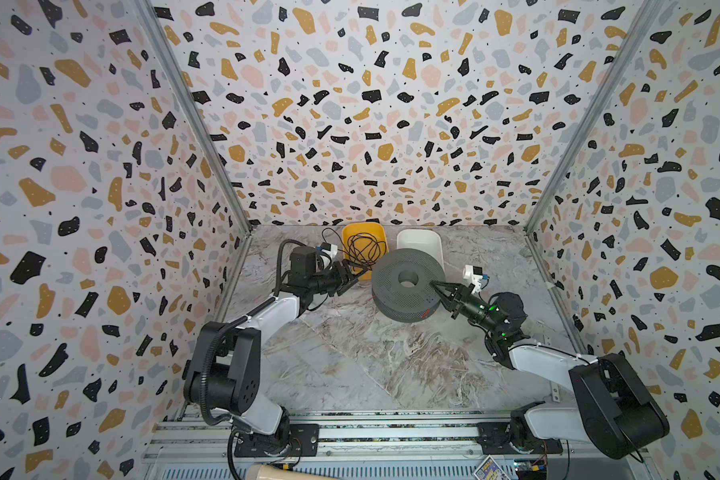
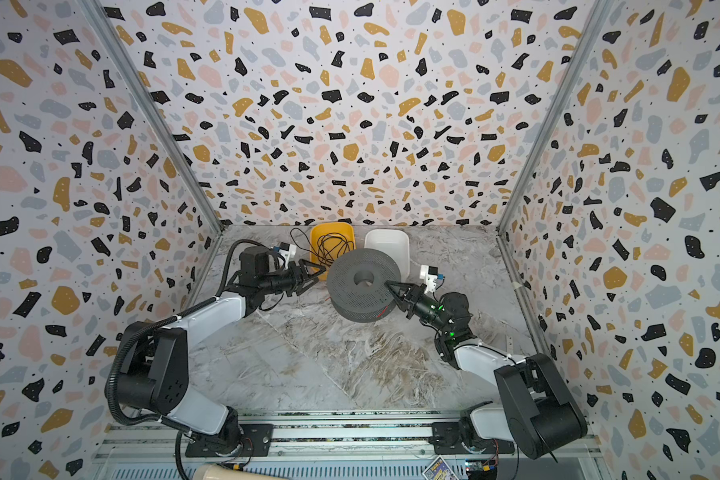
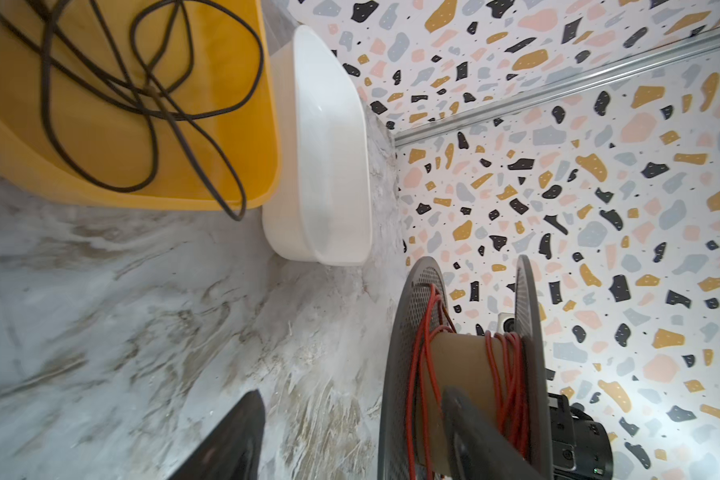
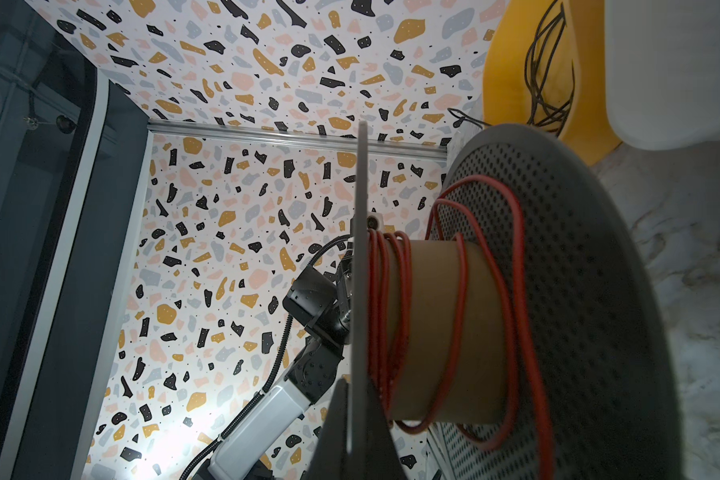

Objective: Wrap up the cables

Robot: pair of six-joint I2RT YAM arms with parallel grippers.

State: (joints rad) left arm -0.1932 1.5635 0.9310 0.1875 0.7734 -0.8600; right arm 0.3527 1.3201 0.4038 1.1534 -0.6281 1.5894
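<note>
The cables are one red-orange wire (image 3: 418,365) wound loosely round the cardboard core of a grey perforated spool (image 1: 406,284) held up above the middle of the table. Several turns show on the core (image 4: 460,291), and a short bit of the wire peeks out at the spool's side (image 2: 382,314). My right gripper (image 4: 358,436) is shut on the thin edge of the spool's upper flange, reaching in from the right (image 1: 435,284). At the spool's left side my left gripper (image 3: 350,440) stands open, its jaws just short of the spool.
A yellow tub (image 1: 350,232) holding a tangled black wire (image 1: 364,249) stands behind the left gripper. A white tub (image 1: 416,239) stands beside it, right behind the spool. Patterned walls close in the table on three sides.
</note>
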